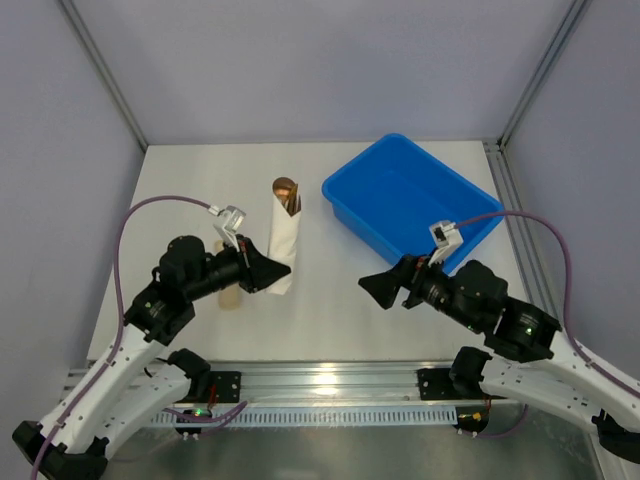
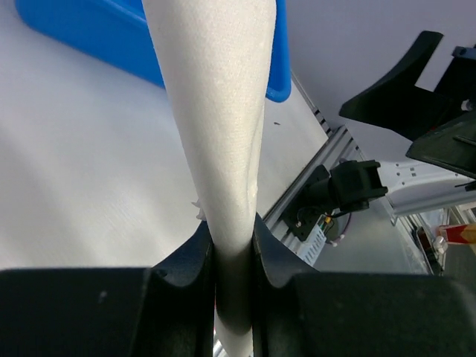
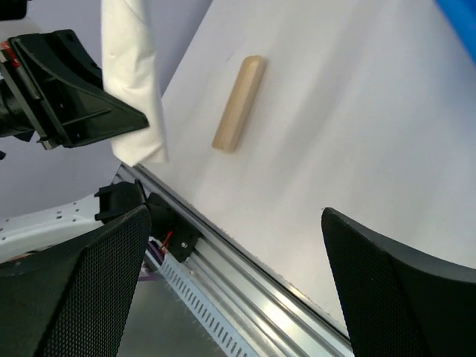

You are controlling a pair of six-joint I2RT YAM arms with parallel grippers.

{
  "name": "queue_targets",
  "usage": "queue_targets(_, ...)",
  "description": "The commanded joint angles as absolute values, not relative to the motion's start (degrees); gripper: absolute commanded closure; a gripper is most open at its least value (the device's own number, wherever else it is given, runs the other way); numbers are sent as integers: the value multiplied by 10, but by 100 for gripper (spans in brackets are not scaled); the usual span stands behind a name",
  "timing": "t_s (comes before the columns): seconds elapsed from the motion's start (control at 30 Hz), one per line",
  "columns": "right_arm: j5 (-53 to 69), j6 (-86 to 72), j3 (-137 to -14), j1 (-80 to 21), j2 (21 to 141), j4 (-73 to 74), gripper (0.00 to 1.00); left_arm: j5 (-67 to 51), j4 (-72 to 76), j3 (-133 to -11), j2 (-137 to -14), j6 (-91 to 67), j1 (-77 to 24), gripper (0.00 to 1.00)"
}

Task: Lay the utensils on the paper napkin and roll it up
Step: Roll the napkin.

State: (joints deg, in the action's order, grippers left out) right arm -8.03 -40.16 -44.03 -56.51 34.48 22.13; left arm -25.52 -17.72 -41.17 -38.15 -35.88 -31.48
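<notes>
Left of the blue bin [image 1: 410, 200], centre-left in the top view, the rolled paper napkin [image 1: 285, 243] is showing as a white tube. It is probably soft, light and ready to unroll. The left gripper [image 1: 272, 272] is pinching its near end, a sensible hold. The right gripper [image 1: 378, 288] is gaping empty, well apart. The gold utensils [image 1: 286, 190], stiff and slippery, are poking out of the far end.

Top cam: fixed, high above and behind the near edge, looking down and forward over the whole white tabletop [image 1: 340, 300]. Left wrist cam: pressed close to the rolled white paper napkin [image 2: 219, 111], facing the right edge. Right wrist cam: high over the near edge, facing left. All three catch the napkin. Top and right wrist also share the tan cylinder [image 3: 238, 104].
</notes>
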Motion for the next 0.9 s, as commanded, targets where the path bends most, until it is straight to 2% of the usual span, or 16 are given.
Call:
queue_targets(0.0,-189,-391,-496,-564,305,384,1,-236,-170,-475,-426,-305,-315,100)
queue_targets(0.23,-324,-390,-565,-564,279,497,0,-211,-129,-583,-574,-255,-332,100)
queue_targets(0.4,-417,-374,-613,-564,321,541,1,-142,-126,-696,-720,-285,-364,100)
queue_targets(0.53,-483,-400,-671,-564,361,614,1,-25,-40,-715,-783,-353,-404,100)
queue_targets(0.67,-519,-482,-694,-564,360,650,1,173,38,-724,-833,-446,-461,100)
queue_targets(0.73,-520,-548,-684,-564,348,676,1,233,31,-768,-880,-469,-495,100)
queue_targets(0.87,-498,-646,-692,-564,370,753,1,279,-39,-909,-992,-533,-521,100)
